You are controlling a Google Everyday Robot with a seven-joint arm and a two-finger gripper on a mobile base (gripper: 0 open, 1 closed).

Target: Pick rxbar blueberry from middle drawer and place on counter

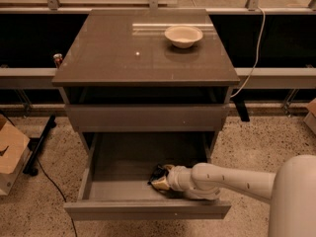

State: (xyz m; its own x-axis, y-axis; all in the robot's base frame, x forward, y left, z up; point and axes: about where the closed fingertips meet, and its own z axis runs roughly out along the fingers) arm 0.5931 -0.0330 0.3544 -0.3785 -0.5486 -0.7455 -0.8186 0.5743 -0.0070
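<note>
The middle drawer (118,181) stands pulled out at the bottom of the cabinet. My white arm reaches in from the right, and my gripper (159,178) is down inside the drawer near its front right part. A dark wrapped thing at the fingertips looks like the rxbar blueberry (157,172); it lies on or just above the drawer floor, mostly hidden by the gripper. The counter (123,53) is the glossy grey-brown top of the cabinet above.
A white bowl (183,35) sits at the back right of the counter. A closed drawer front (145,116) is above the open drawer. A cardboard box (11,152) stands on the floor at left. A white cable (254,58) hangs at right.
</note>
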